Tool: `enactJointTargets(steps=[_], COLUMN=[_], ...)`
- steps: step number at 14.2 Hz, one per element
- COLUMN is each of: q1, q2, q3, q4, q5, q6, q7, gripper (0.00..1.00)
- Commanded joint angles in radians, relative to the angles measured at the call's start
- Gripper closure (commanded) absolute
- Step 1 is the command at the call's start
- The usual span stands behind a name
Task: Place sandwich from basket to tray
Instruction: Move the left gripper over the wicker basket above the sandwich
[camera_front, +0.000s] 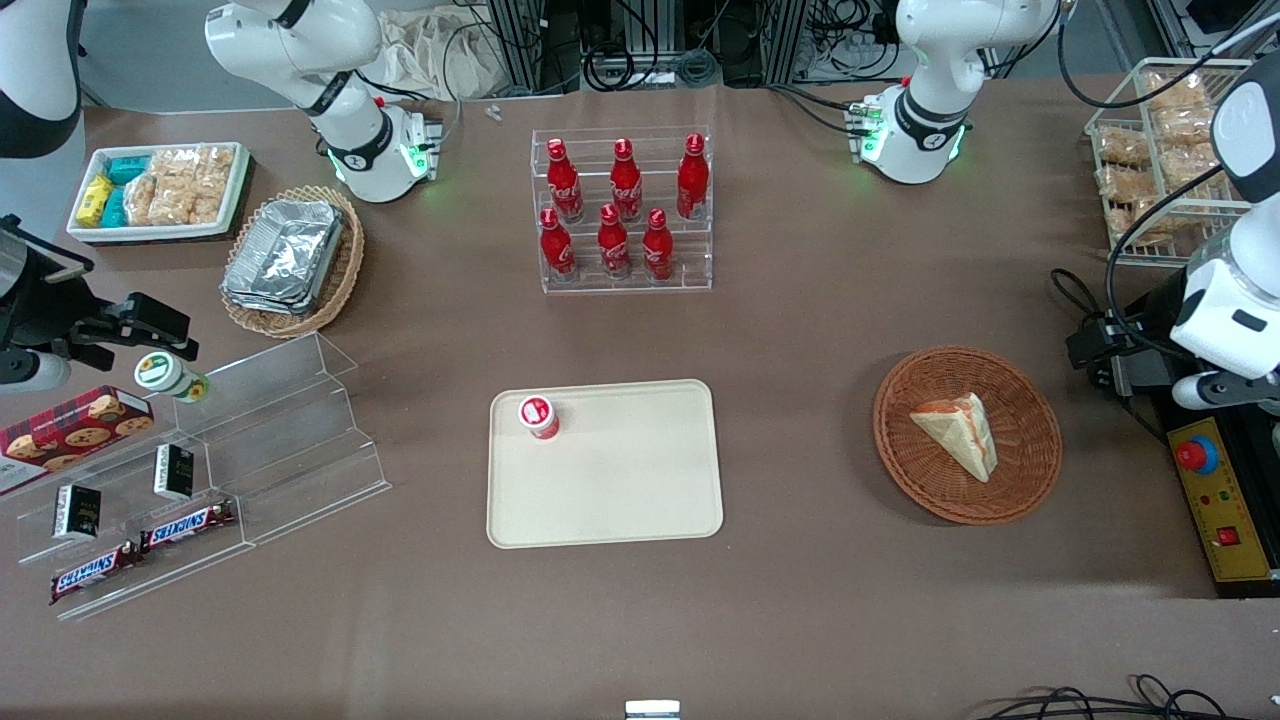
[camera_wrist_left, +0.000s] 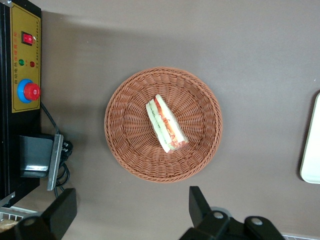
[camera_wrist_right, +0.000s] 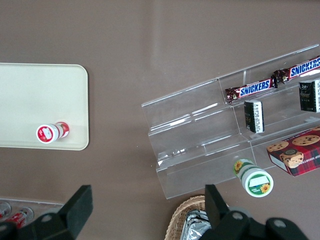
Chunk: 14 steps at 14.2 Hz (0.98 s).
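Observation:
The sandwich (camera_front: 958, 432) (camera_wrist_left: 166, 125), a pale bread wedge with red and green filling, lies in the round reddish-brown basket (camera_front: 900, 440) (camera_wrist_left: 125, 140). The cream tray (camera_front: 620, 480) (camera_wrist_left: 312, 145) lies flat on the table, toward the parked arm's end from the basket. A small red-capped bottle (camera_front: 538, 417) stands on one corner of it. My left gripper (camera_front: 1100, 350) (camera_wrist_left: 130, 212) hovers above the basket. It is open wide with nothing between its fingers (camera_wrist_left: 200, 205), and it is clear of the basket rim.
A yellow control box with a red button (camera_front: 1215, 490) (camera_wrist_left: 25, 60) sits close to the gripper. A rack of cola bottles (camera_front: 625, 210) stands farther from the camera than the tray. A wire basket of snacks (camera_front: 1160, 160) and a clear stepped shelf (camera_front: 250, 440) flank the table.

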Motion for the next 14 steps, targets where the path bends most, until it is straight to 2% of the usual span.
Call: enactJointTargets(steps=[1, 6, 8, 11, 14], q1=[-0.011, -0.016, -0.019, -0.012, -0.022], q2=[0.015, 0.057, 0.071, 0.101, 0.155], q3=[0.007, 0.005, 0.005, 0.005, 0.004], q4=[0.026, 0.036, 0.037, 0.023, 0.022], q5=[-0.011, -0.013, -0.011, -0.01, -0.011], q6=[-0.012, 0.03, 0.048, 0.061, 0.077], q7=[-0.015, -0.07, -0.177, -0.428, -0.505], gripper=[0.01, 0.01, 0.01, 0.01, 0.01])
